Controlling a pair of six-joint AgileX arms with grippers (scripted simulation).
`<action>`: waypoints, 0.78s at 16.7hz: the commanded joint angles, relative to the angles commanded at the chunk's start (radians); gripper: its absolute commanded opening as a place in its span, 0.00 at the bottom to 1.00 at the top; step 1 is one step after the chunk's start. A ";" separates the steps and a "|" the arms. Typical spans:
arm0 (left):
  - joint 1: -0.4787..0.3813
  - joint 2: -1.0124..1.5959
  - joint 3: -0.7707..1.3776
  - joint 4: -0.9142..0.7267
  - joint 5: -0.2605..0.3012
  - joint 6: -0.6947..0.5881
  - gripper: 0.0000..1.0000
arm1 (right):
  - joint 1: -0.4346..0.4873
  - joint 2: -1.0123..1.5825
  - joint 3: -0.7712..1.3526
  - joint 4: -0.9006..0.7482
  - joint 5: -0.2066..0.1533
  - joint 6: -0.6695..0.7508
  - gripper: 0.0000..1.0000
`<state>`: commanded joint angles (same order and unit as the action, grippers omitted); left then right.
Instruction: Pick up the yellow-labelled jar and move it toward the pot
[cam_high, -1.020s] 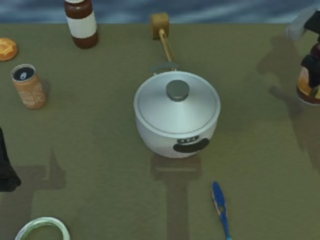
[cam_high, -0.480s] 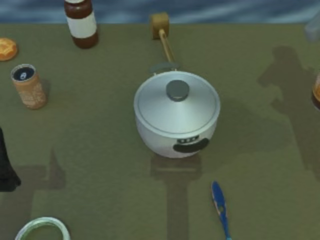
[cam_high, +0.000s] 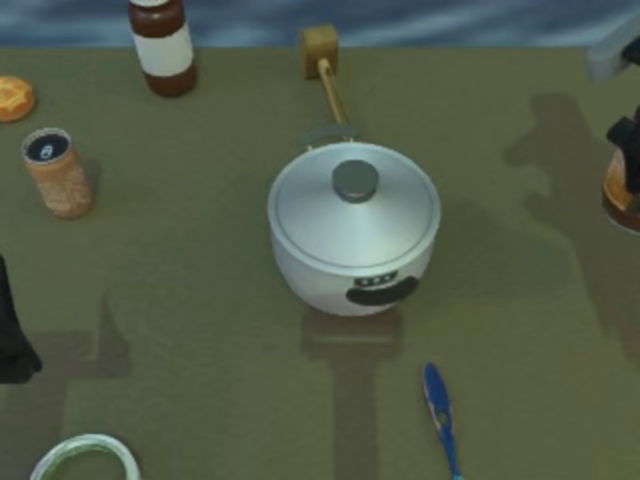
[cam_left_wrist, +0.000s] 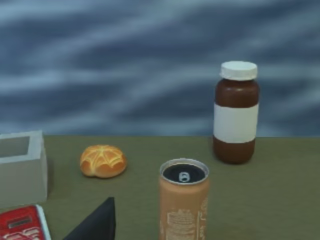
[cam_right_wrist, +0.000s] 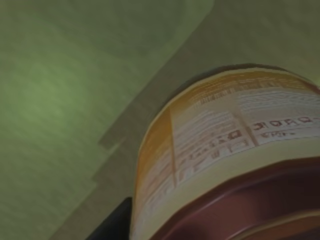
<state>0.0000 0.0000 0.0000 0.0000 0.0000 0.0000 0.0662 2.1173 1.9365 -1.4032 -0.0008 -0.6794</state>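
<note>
I take the pot as my landmark: one pot, silver-white with a domed lid and grey knob, sitting mid-table with a wooden mallet behind it, head toward the far edge.

The one yellow-labelled jar is at the far right edge of the top view, well apart from the pot, level with it or a little farther back. My right gripper is there on top of it, dark parts covering the jar's upper side. In the right wrist view the jar fills the lower right of the frame, label up close, a dark finger beside it. The jaws look clenched on the jar, though I see only part of them. I cannot tell whether the jar is touching the table.

My left gripper is parked at the left edge, well to the left of the pot and nearer me; I cannot tell how its jaws stand.

Other things, one of each: a brown bottle with a white label far left-back of the pot, an orange can left of the pot, a bun beyond the can, a blue tool just in front-right of the pot, a pale ring at front left. The left wrist view adds a grey box and a red object.
</note>
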 joint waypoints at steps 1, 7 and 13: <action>0.000 0.000 0.000 0.000 0.000 0.000 1.00 | 0.014 0.010 0.004 0.006 0.000 0.065 0.00; 0.000 0.000 0.000 0.000 0.000 0.000 1.00 | 0.117 0.067 0.024 0.059 -0.001 0.604 0.00; 0.000 0.000 0.000 0.000 0.000 0.000 1.00 | 0.198 0.102 0.015 0.103 -0.001 0.935 0.00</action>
<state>0.0000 0.0000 0.0000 0.0000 0.0000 0.0000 0.2638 2.2191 1.9516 -1.3007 -0.0014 0.2552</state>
